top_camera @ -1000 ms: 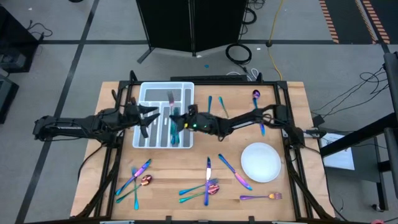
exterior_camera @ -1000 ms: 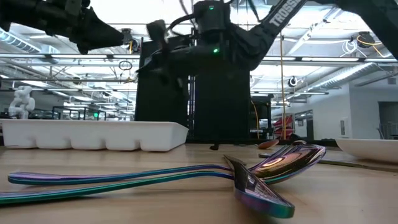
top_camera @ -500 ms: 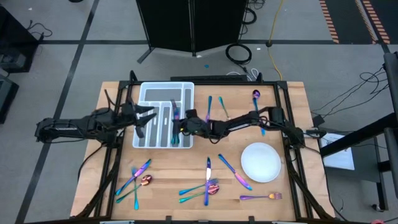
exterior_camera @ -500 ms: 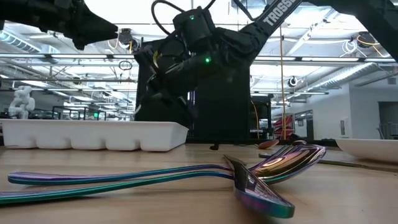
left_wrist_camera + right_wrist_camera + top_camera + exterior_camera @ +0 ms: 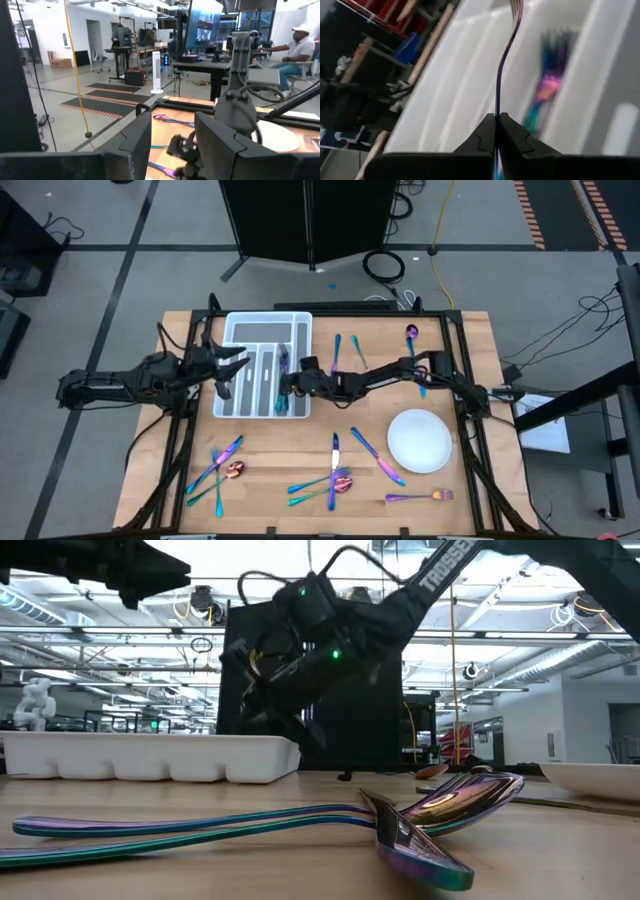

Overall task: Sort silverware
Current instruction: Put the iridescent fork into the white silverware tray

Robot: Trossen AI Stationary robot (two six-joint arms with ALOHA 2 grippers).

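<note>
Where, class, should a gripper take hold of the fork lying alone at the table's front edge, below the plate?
Grip the fork at mid-handle, coming straight down with jaws across its width. It lies flat, left to right, tines toward the right, apart from other pieces.

A grey tiled floor (image 5: 90,270) lies around the wooden table (image 5: 300,450). A tall black cabinet (image 5: 310,220) stands at the far side.

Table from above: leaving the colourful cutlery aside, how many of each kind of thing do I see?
White divided tray: 1
Round white plate: 1
Dark robot arms: 2, the left arm and the right arm
Total: 4
</note>
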